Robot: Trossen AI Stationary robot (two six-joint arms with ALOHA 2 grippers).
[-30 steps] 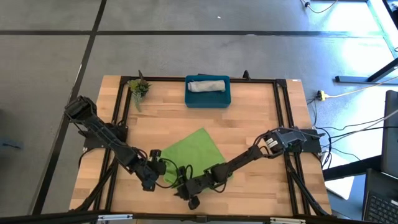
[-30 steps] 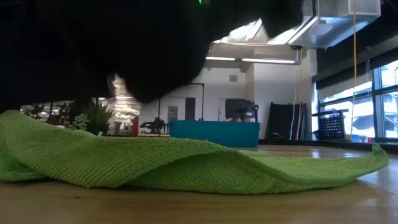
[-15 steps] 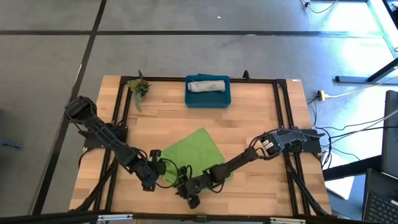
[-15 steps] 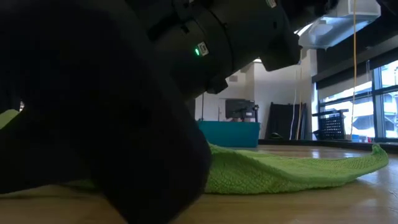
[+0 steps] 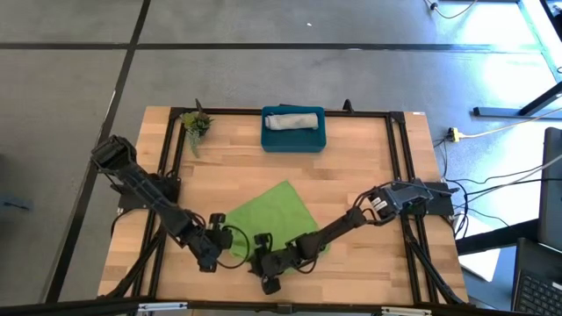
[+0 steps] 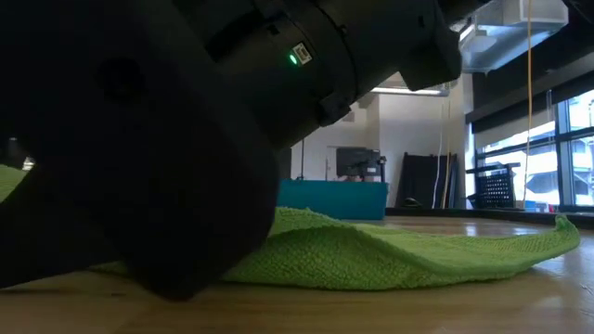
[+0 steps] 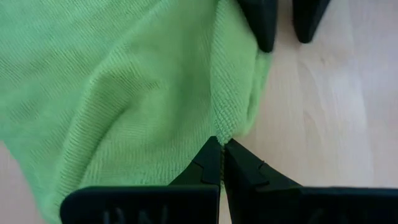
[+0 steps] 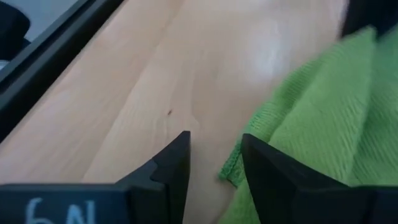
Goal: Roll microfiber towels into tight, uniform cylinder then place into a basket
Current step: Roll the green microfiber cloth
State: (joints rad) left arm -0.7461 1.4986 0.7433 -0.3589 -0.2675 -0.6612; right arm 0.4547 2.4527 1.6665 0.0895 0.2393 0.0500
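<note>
The lime green towel [image 5: 277, 215] lies spread on the wooden table, wrinkled, with one end [image 6: 557, 232] flat on the wood. My left gripper [image 7: 222, 146] is shut at its near left hem. My right gripper [image 8: 214, 155] stands open at the towel's near edge; the green hem [image 8: 231, 169] lies between its fingers, one finger [image 7: 261, 25] at the cloth's edge and the other [image 7: 308, 22] over bare wood. Whether they touch the cloth I cannot tell. The grey towel [image 5: 294, 120] lies rolled in the teal basket [image 5: 294, 140] at the far edge. My left gripper pinches the green towel's stitched hem [image 7: 222, 127] between its two fingertips, coming slanting down from the table's left. The cloth rests on the table, slack, with a ridge [image 7: 217, 87] running away from the fingertips. One layer or several, I cannot tell.
A small green plant sprig [image 5: 196, 125] lies at the far left. A dark metal frame [image 5: 399, 175] runs along the table's sides. Bare wood lies between the towel and the basket. My right arm's dark bulk [image 6: 167, 139] fills the left of the low view.
My right gripper has sunk toward the table at the towel's near edge and rolled its wrist; in the low view it now hides the towel's left part. The towel and my left gripper have kept still.
</note>
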